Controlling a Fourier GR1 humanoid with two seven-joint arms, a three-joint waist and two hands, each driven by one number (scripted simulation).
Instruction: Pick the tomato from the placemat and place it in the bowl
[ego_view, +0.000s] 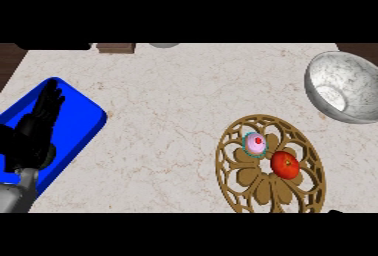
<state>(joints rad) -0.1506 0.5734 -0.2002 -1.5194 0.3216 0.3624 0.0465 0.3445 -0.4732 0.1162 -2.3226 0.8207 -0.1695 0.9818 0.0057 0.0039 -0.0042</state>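
Note:
A red tomato (285, 165) lies on a round brown openwork placemat (244, 175) at the lower right of the counter. A pink cupcake (255, 144) sits on the same placemat, just up and left of the tomato. The grey marbled bowl (347, 90) stands at the right edge, above the placemat, and holds nothing that I can see. My left hand (33, 131) rests open at the far left, fingers straight and pointing up, far from the tomato. Only a dark tip of my right hand (334, 211) shows at the lower edge, to the right of the placemat.
A blue rectangular tray (81, 120) lies tilted at the left under my left hand. Dark objects sit along the counter's far edge at the top. Beige marble counter lies between tray and placemat.

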